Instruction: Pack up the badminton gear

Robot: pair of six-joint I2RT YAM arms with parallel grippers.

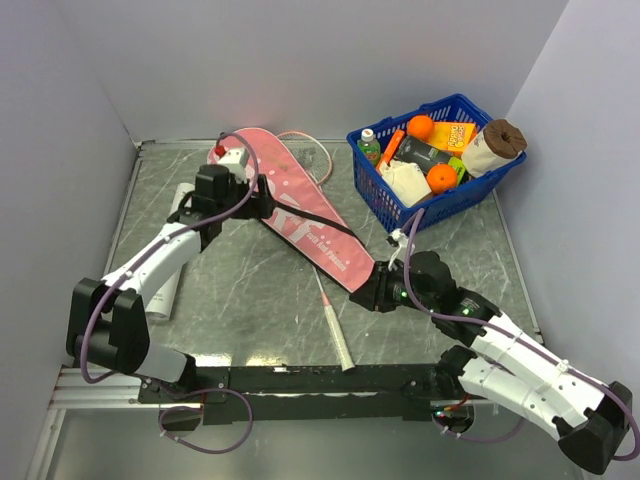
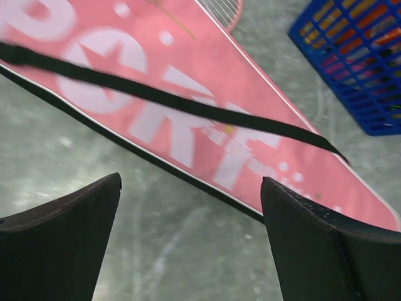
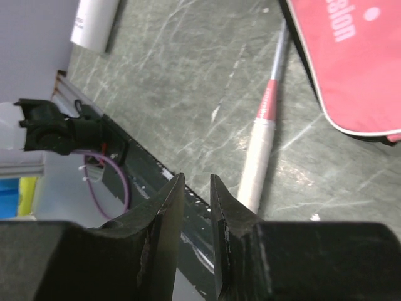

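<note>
Pink bag point(image 1: 292, 178) diagonal — head far-left, narrow end near-right; left claw point(image 2: 191, 182) apart, right claw point(image 3: 197, 179) nearly together.

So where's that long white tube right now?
In the top view the white tube lies at the table's left side, partly under the left arm, left of the pink bag.

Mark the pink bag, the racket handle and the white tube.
pink bag point(image 1: 282, 166), top view, wide end.
racket handle point(image 3: 257, 160), right wrist view, white grip.
white tube point(image 3: 94, 24), right wrist view, near end.

Likely a lab: white walls point(image 1: 300, 60) box a grey table point(image 1: 250, 300).
</note>
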